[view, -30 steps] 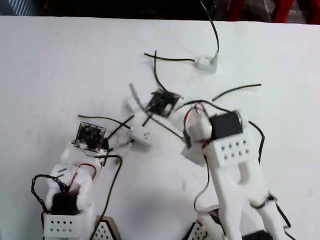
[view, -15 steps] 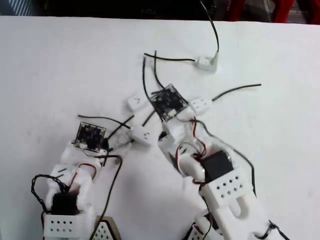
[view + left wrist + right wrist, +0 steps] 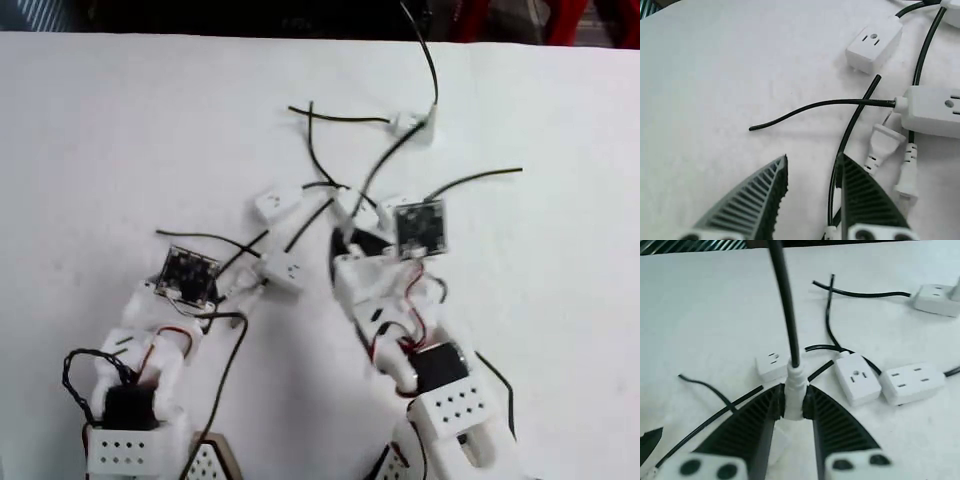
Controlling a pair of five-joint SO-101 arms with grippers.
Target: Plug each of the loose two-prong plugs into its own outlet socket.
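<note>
One table: white; it bears both arms, several white outlets and a tangle of black cords.
Right arm: lies from the near edge to the middle of the table.
Left arm: at the near left side; its tip is close to the long outlet.
Right gripper: pressed onto the held plug, which stands upright between the fingers; its thick cord rises straight out of it; the prongs are hidden.
Left gripper: fingers spread, nothing between them; low over the table; a thin cord runs just beside one finger.
Long outlet: flat on the table, just beyond the left gripper.
Middle outlet: just past the right gripper; a wide outlet sits just beside it.
Small outlet: farther off, apart from the long outlet.
Loose plugs: three, white, two lying side by side just beside the long outlet, one partly seen at the left gripper's fingers; in no socket.
</note>
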